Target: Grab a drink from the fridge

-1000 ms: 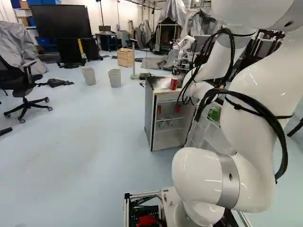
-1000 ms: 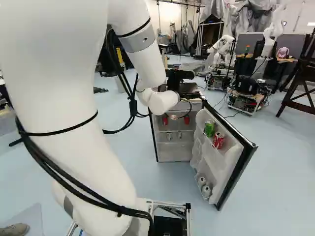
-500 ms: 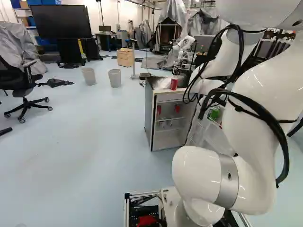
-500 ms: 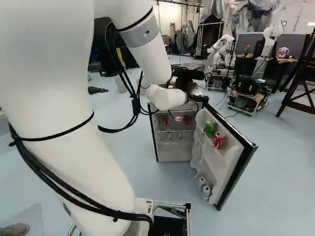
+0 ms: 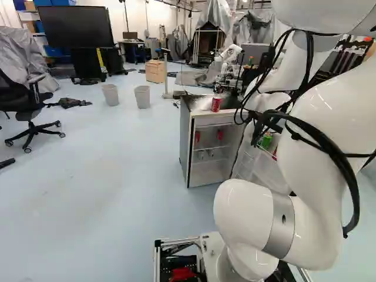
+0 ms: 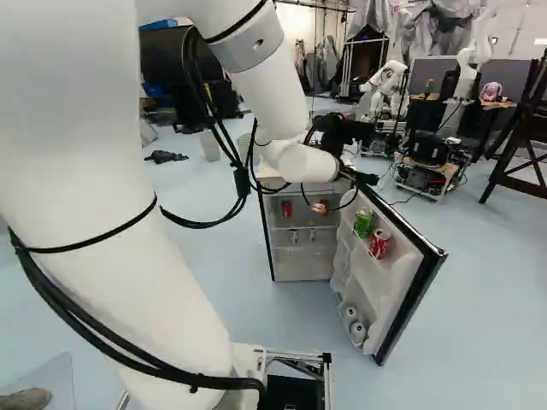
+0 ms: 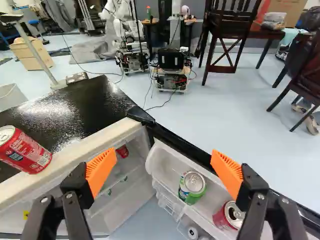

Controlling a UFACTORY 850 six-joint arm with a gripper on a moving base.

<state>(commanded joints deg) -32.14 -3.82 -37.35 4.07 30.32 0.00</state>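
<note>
A red can [image 7: 25, 150] stands upright on the fridge [image 5: 184, 150]; an arm swung low could tip it off the top. The pad [image 7: 100, 170] nearer the cabinet shows against its front edge [image 7: 75, 156], and a descent from here might strike that edge if the reach lacks clearance. The gripper [image 7: 164, 169] is released, its fingers wide apart with nothing between them. A green can [image 7: 191, 186], the likeliest drink to take, sits in the upper rack [image 7: 201, 216] of the open door [image 6: 414, 307], ahead of the gripper and beneath the gap. Another red can [image 6: 379, 243] stands near it, so a finger lowered off-centre could knock it or jam on the rack wall. A sideways push could also swing the door and shift both cans. The arm's slack cables [image 6: 242, 181] might snag on the door during a retreat.

At the left of the left base view, two waste bins [image 5: 110, 94] stand on the floor; their contents cannot be made out. Inside the cabinet, two red cans [image 5: 197, 136] stand apart on the upper shelf and two pale items [image 5: 201, 154] on the one below. The door's upper rack holds the green and red cans, its bottom rack [image 6: 346, 329] two pale-ended cans [image 6: 357, 330].
</note>
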